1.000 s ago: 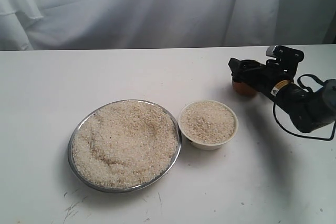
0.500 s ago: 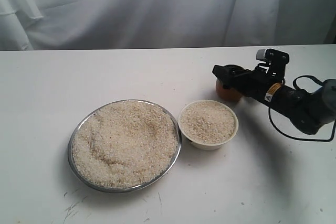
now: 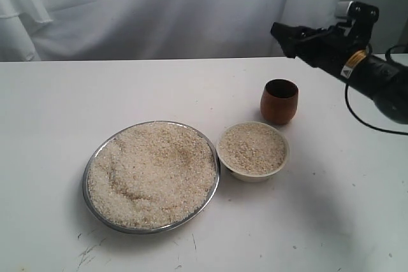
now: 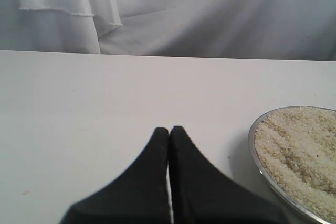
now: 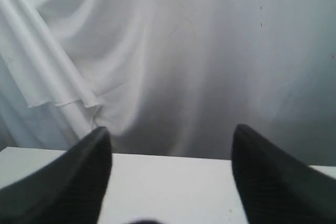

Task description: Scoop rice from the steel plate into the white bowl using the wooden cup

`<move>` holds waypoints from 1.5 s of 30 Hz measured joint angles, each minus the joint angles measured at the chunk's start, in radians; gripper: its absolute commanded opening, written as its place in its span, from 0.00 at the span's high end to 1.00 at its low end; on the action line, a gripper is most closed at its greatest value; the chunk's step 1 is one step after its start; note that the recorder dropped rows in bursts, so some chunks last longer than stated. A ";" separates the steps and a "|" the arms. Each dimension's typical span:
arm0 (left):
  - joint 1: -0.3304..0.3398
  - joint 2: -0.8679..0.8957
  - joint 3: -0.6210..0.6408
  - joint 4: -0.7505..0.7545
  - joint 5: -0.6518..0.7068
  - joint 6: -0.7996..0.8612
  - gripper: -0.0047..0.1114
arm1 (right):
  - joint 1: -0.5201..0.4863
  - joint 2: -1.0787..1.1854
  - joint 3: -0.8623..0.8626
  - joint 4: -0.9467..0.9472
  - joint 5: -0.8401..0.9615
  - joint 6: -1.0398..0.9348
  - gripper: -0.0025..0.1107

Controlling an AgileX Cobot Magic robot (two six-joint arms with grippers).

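Observation:
The steel plate lies front left, heaped with rice; its rim and rice also show in the left wrist view. Just right of it the white bowl holds rice up to its rim. The wooden cup stands upright and alone behind the bowl. My right gripper hangs open in the air above and right of the cup, nothing between its fingers. My left gripper is shut and empty, high over the table beside the plate; it is out of the exterior view.
A white cloth backdrop hangs behind the white table. A black cable loops under the right arm.
The right gripper carried the cup left toward the bowl, let it go on the table, then rose up and back to the right, open.

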 measured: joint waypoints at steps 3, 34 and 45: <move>0.000 0.000 0.000 0.000 0.000 0.000 0.96 | 0.000 -0.100 0.000 -0.052 0.113 0.098 0.86; 0.000 0.000 0.000 0.000 0.000 0.000 0.96 | 0.208 -0.858 0.229 -0.457 0.904 0.537 0.98; 0.000 0.000 0.000 0.000 0.000 0.000 0.96 | 0.209 -1.015 0.235 -0.459 1.128 0.512 0.98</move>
